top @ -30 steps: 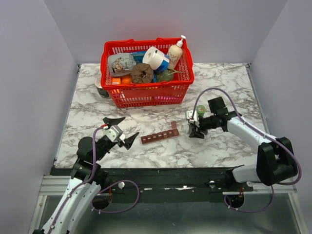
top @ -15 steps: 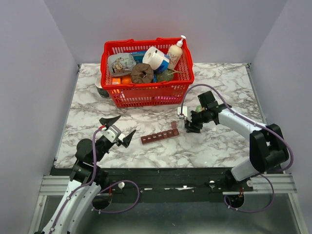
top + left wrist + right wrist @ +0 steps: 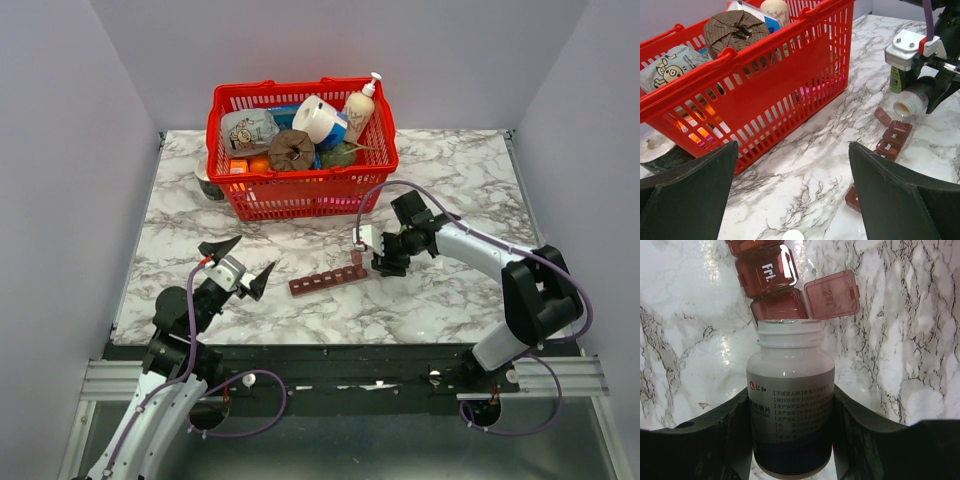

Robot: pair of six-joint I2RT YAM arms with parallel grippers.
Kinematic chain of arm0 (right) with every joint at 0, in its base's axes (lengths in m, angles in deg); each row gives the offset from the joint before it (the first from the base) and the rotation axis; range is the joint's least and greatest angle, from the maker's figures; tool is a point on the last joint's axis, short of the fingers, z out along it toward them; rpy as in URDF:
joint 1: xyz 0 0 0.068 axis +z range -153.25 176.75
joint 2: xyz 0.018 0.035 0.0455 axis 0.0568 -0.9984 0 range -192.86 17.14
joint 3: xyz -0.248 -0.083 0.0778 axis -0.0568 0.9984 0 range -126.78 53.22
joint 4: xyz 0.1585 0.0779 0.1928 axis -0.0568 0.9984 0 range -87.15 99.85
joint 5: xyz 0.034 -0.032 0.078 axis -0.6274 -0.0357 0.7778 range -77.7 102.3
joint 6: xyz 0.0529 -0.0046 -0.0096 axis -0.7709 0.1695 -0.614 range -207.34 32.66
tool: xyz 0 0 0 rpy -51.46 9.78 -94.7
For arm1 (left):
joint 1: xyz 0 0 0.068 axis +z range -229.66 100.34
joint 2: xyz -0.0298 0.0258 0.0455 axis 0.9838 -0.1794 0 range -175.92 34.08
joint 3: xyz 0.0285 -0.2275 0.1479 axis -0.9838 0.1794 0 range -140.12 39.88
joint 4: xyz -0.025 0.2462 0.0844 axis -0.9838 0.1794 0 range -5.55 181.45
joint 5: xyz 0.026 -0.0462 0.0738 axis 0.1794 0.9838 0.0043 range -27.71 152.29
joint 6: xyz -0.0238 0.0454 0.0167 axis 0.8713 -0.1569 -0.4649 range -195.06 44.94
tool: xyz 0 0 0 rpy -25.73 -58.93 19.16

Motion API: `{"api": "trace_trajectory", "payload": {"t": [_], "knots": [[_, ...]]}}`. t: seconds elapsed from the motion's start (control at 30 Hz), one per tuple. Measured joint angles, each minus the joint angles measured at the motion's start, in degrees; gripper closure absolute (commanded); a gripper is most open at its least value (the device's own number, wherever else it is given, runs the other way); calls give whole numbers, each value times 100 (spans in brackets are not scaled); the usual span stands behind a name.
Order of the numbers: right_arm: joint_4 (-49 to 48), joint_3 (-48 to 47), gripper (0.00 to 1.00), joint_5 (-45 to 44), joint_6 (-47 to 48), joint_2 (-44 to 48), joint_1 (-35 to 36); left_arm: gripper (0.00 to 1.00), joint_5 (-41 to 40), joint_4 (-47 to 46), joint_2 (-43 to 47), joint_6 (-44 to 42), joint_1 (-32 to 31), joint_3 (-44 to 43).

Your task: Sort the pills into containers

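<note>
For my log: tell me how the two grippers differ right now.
The left gripper is open and empty; the right gripper is shut on the pill bottle. The left hangs clear of the pill box; the right holds the bottle's mouth at its open end compartment. Both have black fingers.

The containers, open lid included, are showing as translucent dark-red plastic, smooth and glossy. The bottle is looking like white plastic, its printed label giving off a slight sheen. The table is gleaming, a polished marble-pattern top catching glare. The basket is reading as red moulded plastic, faintly shiny.
</note>
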Motion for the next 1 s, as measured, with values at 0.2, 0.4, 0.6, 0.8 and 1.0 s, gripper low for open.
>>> {"api": "trace_trajectory", "payload": {"t": [0.2, 0.4, 0.6, 0.8, 1.0], "knots": [[33, -76, 99, -249, -15, -160, 129, 1, -4, 4, 61, 0, 0, 0], [85, -79, 100, -437, -26, -225, 199, 1, -2, 4, 72, 0, 0, 0], [170, -103, 100, -669, -28, -269, 280, 1, -2, 4, 87, -2, 0, 0], [227, -208, 99, -804, -28, -269, 345, 1, -2, 4, 90, -2, 0, 0], [315, -275, 99, -894, -17, -269, 415, 1, 0, 4, 111, 0, 0, 0]]}}
